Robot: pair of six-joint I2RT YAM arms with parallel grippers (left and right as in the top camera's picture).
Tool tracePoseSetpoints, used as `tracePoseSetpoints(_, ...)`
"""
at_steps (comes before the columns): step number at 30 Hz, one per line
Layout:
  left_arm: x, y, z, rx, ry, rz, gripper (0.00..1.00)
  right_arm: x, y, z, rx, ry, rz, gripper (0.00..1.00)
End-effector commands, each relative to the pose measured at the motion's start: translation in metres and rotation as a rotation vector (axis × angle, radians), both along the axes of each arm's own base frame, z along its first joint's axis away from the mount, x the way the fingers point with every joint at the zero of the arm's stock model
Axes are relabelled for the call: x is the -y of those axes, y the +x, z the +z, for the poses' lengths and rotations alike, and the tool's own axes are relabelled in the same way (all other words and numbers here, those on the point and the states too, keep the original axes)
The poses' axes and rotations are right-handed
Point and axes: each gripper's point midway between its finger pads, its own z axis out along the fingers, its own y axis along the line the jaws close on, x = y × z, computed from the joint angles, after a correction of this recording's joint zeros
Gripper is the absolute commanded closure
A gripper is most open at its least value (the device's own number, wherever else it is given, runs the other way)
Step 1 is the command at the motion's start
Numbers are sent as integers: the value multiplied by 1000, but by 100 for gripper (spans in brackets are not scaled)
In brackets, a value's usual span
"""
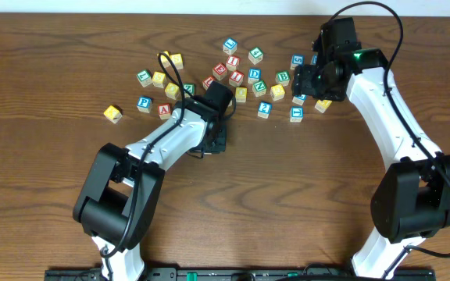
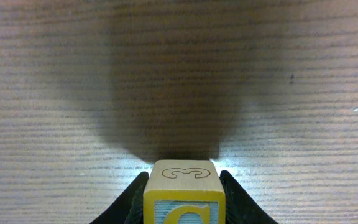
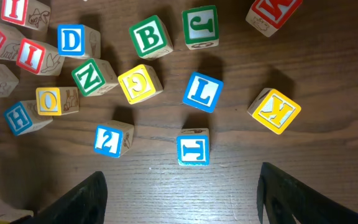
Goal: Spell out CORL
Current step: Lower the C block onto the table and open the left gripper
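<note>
**Letter-cube scene, positions given from the blue L cube [image 3: 202, 91].** The left gripper [image 2: 182, 202] has its jaws drawn in on a yellow-edged C cube [image 2: 182, 180], with one finger against each side. It holds the cube low over bare wooden table [image 2: 303, 74], well apart from the L cube on the left arm's side and outside the scatter of cubes — whether it touches the wood cannot be told. The right gripper [image 3: 180, 180] has its jaws spread wide with nothing between them, and hovers on the robot's side of the L cube. A blue T cube [image 3: 193, 148] lies just beside the L cube, between it and the spread fingers. The yellow O cube [image 3: 53, 100] sits well to the left of the L cube, beyond a yellow G cube [image 3: 140, 83] and a green N cube [image 3: 92, 76]. A yellow K cube [image 3: 275, 111] lies near the L cube's right — apart from it and turned askew. The R cannot be picked out in these views.
</note>
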Motion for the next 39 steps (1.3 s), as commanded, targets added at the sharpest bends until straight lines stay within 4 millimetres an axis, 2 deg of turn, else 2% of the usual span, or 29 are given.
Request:
tracePoseSetpoints(1, -4, -2, -9, -11, 19, 5, 72, -1, -1, -2, -1, -17, 17, 27)
tracePoseSetpoints(10, -4, -2, -13, -4, 16, 5, 69, -1, -1, -2, -1, -17, 17, 26)
tracePoseSetpoints(14, -4, -2, -13, -4, 16, 5, 64, -1, -1, -2, -1, -17, 17, 26)
tracePoseSetpoints(16, -4, -2, -15, -1, 14, 5, 57, -1, -1, -2, -1, -17, 17, 26)
tracePoseSetpoints(17, -4, -2, -15, -2, 15, 5, 57, -1, -1, -2, -1, -17, 17, 26)
tracePoseSetpoints(23, -4, -1, -15, 1, 13, 5, 58, -1, -1, -2, 0, -18, 18, 26)
tracePoseSetpoints(27, -3, -1, -14, 7, 15, -22, 63, -1, -1, -2, 0, -19, 22, 26)
tracePoseSetpoints(30, -3, 0, -14, 9, 16, -37, 71, -1, -1, -2, 0, -20, 24, 26)
tracePoseSetpoints(38, -2, 1, -14, 12, 17, -55, 70, -1, -1, -2, 0, -20, 24, 26)
tracePoseSetpoints(39, -3, 1, -14, 12, 18, -55, 65, -1, -1, -2, 0, -20, 24, 25)
